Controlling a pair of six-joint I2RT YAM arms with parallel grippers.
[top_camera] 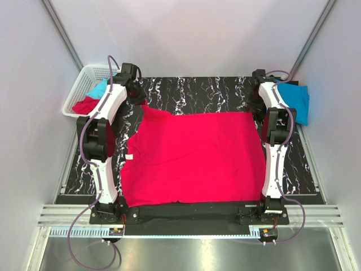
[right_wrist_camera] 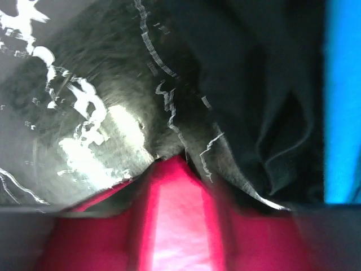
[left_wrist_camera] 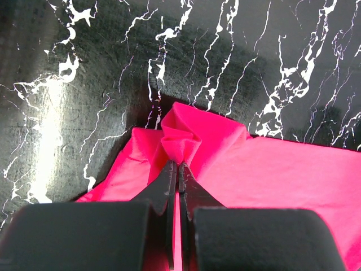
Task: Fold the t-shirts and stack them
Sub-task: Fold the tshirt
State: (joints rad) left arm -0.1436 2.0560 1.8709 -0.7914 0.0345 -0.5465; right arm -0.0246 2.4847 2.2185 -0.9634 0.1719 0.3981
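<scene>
A crimson red t-shirt (top_camera: 192, 158) lies spread flat over the black marbled table (top_camera: 197, 93). My left gripper (top_camera: 137, 96) is at the shirt's far left corner. In the left wrist view it (left_wrist_camera: 176, 165) is shut on a bunched fold of the red t-shirt (left_wrist_camera: 282, 180). My right gripper (top_camera: 256, 104) sits at the far right corner. The right wrist view is blurred; there its jaws (right_wrist_camera: 177, 186) stand apart with the red cloth (right_wrist_camera: 177, 226) lying between them. A turquoise t-shirt (top_camera: 296, 101) lies at the far right, on a black one (right_wrist_camera: 265, 84).
A white lattice basket (top_camera: 79, 90) stands at the far left, holding turquoise cloth (top_camera: 100, 89) and red cloth (top_camera: 84, 104). Pale walls close in the table on three sides. The turquoise shirt's edge (right_wrist_camera: 341, 101) shows just right of my right gripper.
</scene>
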